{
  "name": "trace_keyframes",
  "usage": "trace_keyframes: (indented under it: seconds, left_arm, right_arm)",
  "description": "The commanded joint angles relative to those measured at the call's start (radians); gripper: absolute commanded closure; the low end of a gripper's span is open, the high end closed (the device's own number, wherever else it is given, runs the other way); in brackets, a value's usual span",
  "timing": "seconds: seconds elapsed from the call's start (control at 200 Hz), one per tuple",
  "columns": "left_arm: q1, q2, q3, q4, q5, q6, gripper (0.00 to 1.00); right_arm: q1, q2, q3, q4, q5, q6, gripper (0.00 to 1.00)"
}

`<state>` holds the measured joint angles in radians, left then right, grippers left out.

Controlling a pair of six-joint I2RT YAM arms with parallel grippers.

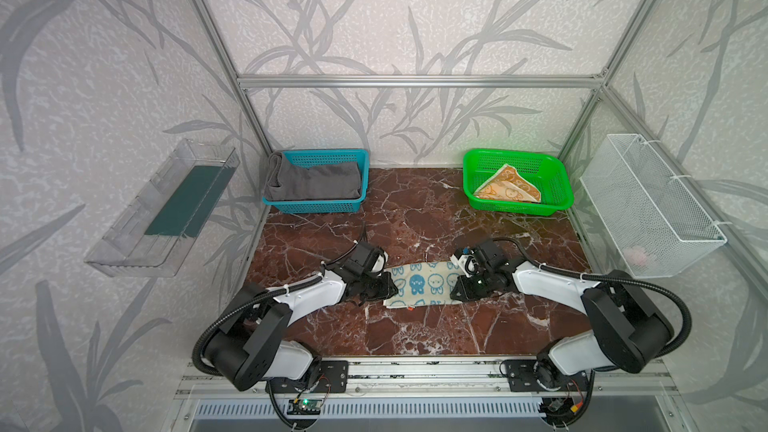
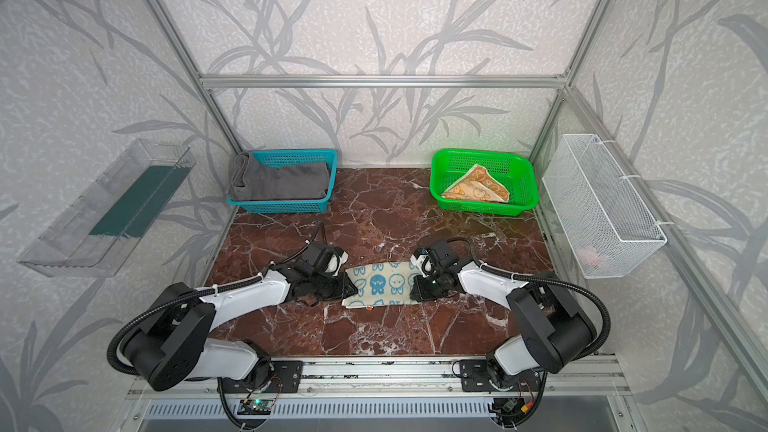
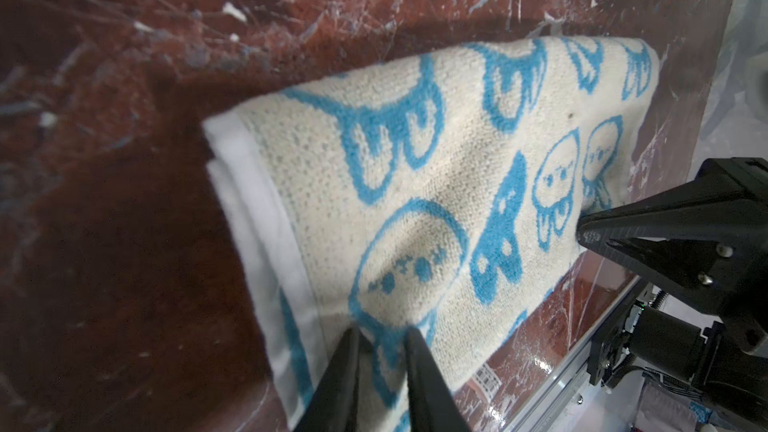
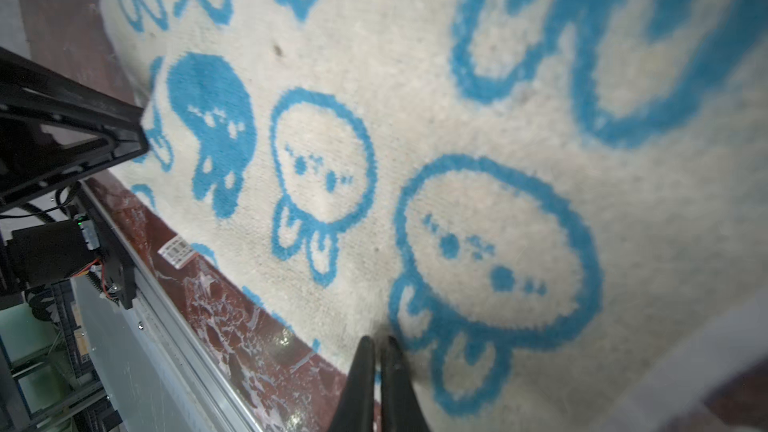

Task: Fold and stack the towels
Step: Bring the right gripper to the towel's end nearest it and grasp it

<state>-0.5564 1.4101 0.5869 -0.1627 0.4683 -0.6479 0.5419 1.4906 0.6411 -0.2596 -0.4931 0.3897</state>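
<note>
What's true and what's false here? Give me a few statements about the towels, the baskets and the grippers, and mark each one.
1. The grey towel lies in the blue basket. True.
2. The orange bunny towel lies flat on the table. False: it sits in the green basket.
3. The blue bunny towel lies on the table between the left gripper and the right gripper. True.
4. The right gripper hangs wide open, clear of any towel. False: it is shut on the blue bunny towel's edge.
5. All three towels are stacked in one pile. False: they lie in three separate places.
</note>
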Motion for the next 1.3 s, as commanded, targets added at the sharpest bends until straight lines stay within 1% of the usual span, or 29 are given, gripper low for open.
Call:
trace_keyframes:
  seconds: [0.0, 0.075, 0.145, 0.21, 0.275, 0.355, 0.38, 0.42, 0.48, 0.515, 0.57, 0.625, 0.705, 0.825, 0.925, 0.985, 1.06, 1.1, 1.16, 1.2, 1.295]
  left_arm:
    - [0.000, 0.022, 0.047, -0.076, -0.050, 0.052, 0.78]
    - [0.003, 0.054, 0.070, -0.111, -0.069, 0.083, 0.79]
    - [0.006, 0.096, 0.098, -0.138, -0.080, 0.108, 0.79]
    - [0.010, 0.135, 0.127, -0.162, -0.086, 0.132, 0.81]
    - [0.011, 0.163, 0.157, -0.177, -0.086, 0.154, 0.82]
    - [0.015, 0.176, 0.187, -0.175, -0.086, 0.170, 0.82]
    - [0.017, 0.176, 0.195, -0.172, -0.086, 0.172, 0.82]
    - [0.020, 0.174, 0.207, -0.167, -0.086, 0.174, 0.81]
    - [0.027, 0.170, 0.224, -0.164, -0.085, 0.174, 0.80]
    - [0.030, 0.168, 0.234, -0.166, -0.085, 0.174, 0.80]
    - [0.031, 0.163, 0.249, -0.175, -0.089, 0.175, 0.80]
    - [0.032, 0.154, 0.262, -0.193, -0.097, 0.177, 0.79]
    - [0.033, 0.129, 0.265, -0.210, -0.109, 0.179, 0.77]
    - [0.037, 0.093, 0.247, -0.221, -0.135, 0.179, 0.76]
    - [0.050, 0.072, 0.230, -0.246, -0.157, 0.177, 0.76]
    - [0.058, 0.051, 0.221, -0.260, -0.176, 0.176, 0.76]
    - [0.074, 0.008, 0.212, -0.279, -0.202, 0.171, 0.76]
    - [0.085, -0.021, 0.209, -0.285, -0.213, 0.170, 0.74]
    - [0.106, -0.070, 0.201, -0.290, -0.232, 0.159, 0.68]
    - [0.124, -0.105, 0.194, -0.293, -0.252, 0.134, 0.62]
    - [0.161, -0.200, 0.175, -0.309, -0.316, 0.086, 0.44]
  right_arm:
    - [0.001, 0.005, -0.010, -0.048, 0.097, 0.011, 0.93]
    - [0.002, 0.026, -0.003, -0.067, 0.138, 0.004, 0.94]
    - [0.002, 0.040, 0.002, -0.056, 0.132, 0.002, 0.94]
    - [0.004, 0.037, 0.014, -0.046, 0.124, -0.003, 0.94]
    - [0.004, 0.012, 0.031, -0.044, 0.123, -0.038, 0.93]
    - [0.004, -0.042, 0.058, -0.055, 0.143, -0.110, 0.91]
    - [0.006, -0.063, 0.067, -0.061, 0.155, -0.138, 0.89]
    - [0.009, -0.099, 0.077, -0.067, 0.172, -0.188, 0.83]
    - [0.015, -0.149, 0.092, -0.075, 0.193, -0.271, 0.71]
    - [0.016, -0.174, 0.094, -0.064, 0.202, -0.293, 0.62]
    - [0.028, -0.209, 0.105, -0.056, 0.186, -0.370, 0.55]
    - [0.058, -0.229, 0.130, -0.077, 0.223, -0.435, 0.46]
    - [0.095, -0.236, 0.169, -0.112, 0.256, -0.522, 0.38]
    - [0.161, -0.203, 0.225, -0.166, 0.295, -0.667, 0.36]
    - [0.219, -0.151, 0.244, -0.169, 0.321, -0.790, 0.35]
    - [0.254, -0.117, 0.250, -0.157, 0.336, -0.845, 0.34]
    - [0.281, -0.066, 0.261, -0.142, 0.334, -0.884, 0.34]
    - [0.294, -0.033, 0.274, -0.143, 0.327, -0.904, 0.33]
    - [0.310, 0.015, 0.295, -0.149, 0.317, -0.931, 0.33]
    - [0.321, 0.048, 0.305, -0.145, 0.322, -0.944, 0.32]
    - [0.344, 0.118, 0.337, -0.153, 0.338, -0.981, 0.31]
